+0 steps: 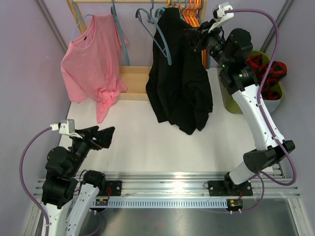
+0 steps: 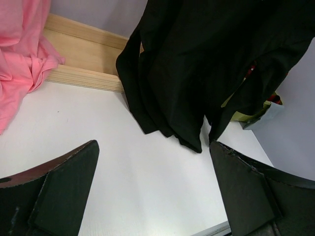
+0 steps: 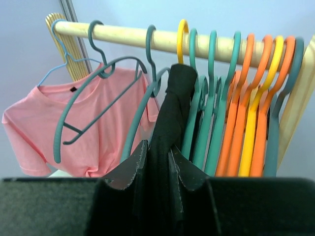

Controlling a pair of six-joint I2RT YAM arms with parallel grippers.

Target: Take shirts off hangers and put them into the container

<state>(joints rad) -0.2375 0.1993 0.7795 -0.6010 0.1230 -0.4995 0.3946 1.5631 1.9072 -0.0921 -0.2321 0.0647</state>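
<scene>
The right tool (image 3: 157, 153) is up at the rail (image 3: 129, 37), and its two fingers are clamped on a fold of the black shirt (image 1: 179, 83), high up near the shoulder. From the wrist view the dark cloth runs straight up between the fingertips towards the hook above it.

The black shirt hangs about midway along the rail. Its hem falls low over the tabletop (image 1: 140, 145); I cannot tell whether it touches. At the left end hangs the pink shirt (image 1: 91, 61) on a pale blue hanger, with its lower edge bunched over the wooden base (image 2: 83, 54) and spilling onto the tabletop.

Bare hangers (image 3: 231, 113) crowd the rail: a couple of teal ones between the two shirts, then teal, orange and yellow ones packed tight to the right of the black shirt.

The basket (image 1: 228, 101) stands at the right edge of the tabletop, beside the right arm, and the plaid shirt (image 1: 268, 73) lies heaped in it.

The left tool (image 1: 106, 135) sits low at the near left, its fingers wide apart and holding nothing, pointing across the tabletop towards the black shirt's hem.
</scene>
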